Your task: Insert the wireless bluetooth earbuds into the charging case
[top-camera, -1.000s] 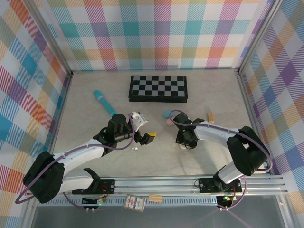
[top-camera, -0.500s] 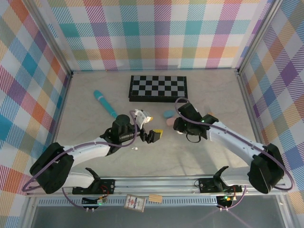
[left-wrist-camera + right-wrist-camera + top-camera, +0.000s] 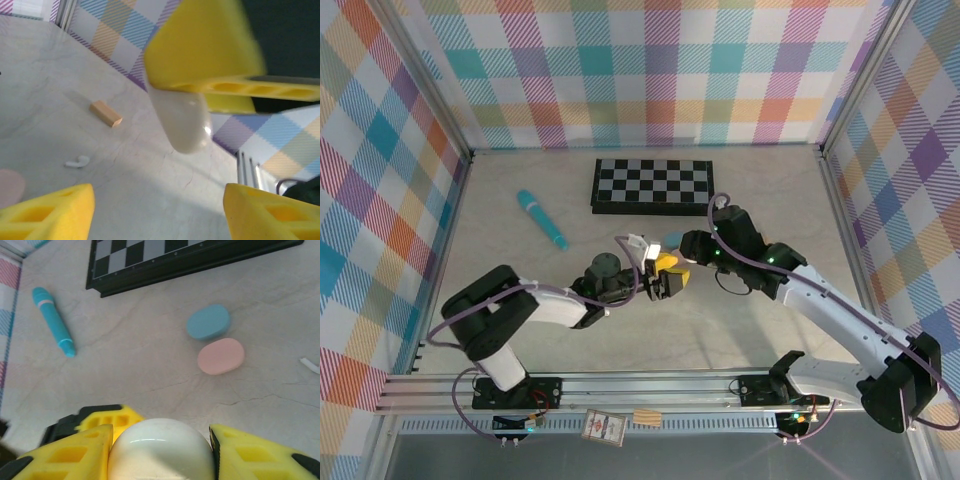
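Note:
A white pebble-shaped charging case is clamped between my right gripper's yellow fingers, lifted off the table. In the left wrist view the same case hangs from those fingers, just ahead of and above my left gripper. The left jaws stand apart with nothing between them. From above, the two grippers meet at mid-table, left and right. A tiny white earbud lies on the table beyond them.
A blue case and a pink case lie side by side near the chessboard. A teal stick lies at the left. A small wooden block sits past the earbud.
My right gripper has lifted the white case off the table and carried it left. My left gripper has swung right to meet it, and its jaws have narrowed somewhat.

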{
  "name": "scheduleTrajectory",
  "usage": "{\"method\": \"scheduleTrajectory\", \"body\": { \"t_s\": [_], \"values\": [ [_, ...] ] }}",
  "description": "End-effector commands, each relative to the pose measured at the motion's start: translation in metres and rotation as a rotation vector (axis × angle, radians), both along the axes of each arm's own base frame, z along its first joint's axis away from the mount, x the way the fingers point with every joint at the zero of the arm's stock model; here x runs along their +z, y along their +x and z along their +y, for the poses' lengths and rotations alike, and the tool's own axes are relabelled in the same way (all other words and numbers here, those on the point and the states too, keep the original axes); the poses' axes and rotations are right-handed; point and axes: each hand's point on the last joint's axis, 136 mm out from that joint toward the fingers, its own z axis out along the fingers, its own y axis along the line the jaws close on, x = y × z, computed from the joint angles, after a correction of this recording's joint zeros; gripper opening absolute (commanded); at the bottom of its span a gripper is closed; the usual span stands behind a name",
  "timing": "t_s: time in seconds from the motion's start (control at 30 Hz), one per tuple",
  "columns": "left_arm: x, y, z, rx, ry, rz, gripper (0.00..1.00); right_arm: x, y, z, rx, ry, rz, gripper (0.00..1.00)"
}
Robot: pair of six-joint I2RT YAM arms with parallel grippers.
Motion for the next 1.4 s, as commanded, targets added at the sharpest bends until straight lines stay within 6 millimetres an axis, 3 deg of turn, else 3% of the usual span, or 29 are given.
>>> {"method": "scheduleTrajectory", "body": {
  "t_s": [0.0,0.33,0.67,0.77,0.9,1.0,1.17,1.37],
  "values": [
    [0.045,0.001,-0.010,-0.009,-0.176,-0.054,0.66,0.020,-0.001,0.010,0.031,0.080,-0.034,0.47],
    [0.056,0.003,-0.018,-0.025,-0.195,-0.082,0.56,0.014,-0.005,0.009,0.029,0.090,-0.016,0.47],
    [0.061,0.000,-0.020,-0.047,-0.204,-0.089,0.13,0.013,-0.007,0.007,0.028,0.088,-0.012,0.47],
    [0.061,-0.002,-0.019,-0.054,-0.202,-0.092,0.08,0.018,-0.007,0.006,0.031,0.086,-0.026,0.50],
    [0.066,-0.010,-0.019,-0.096,-0.202,-0.120,0.08,0.041,-0.008,0.001,0.081,0.077,-0.122,0.69],
    [0.071,-0.020,-0.016,-0.154,-0.199,-0.160,0.08,0.069,-0.016,-0.001,0.171,0.132,-0.237,0.74],
    [0.090,-0.027,0.001,-0.228,-0.221,-0.207,0.08,0.109,-0.048,-0.001,0.393,0.242,-0.448,0.76],
    [0.124,-0.038,0.023,-0.302,-0.262,-0.272,0.07,0.123,-0.081,-0.003,0.564,0.343,-0.529,0.71]
  ]
}}
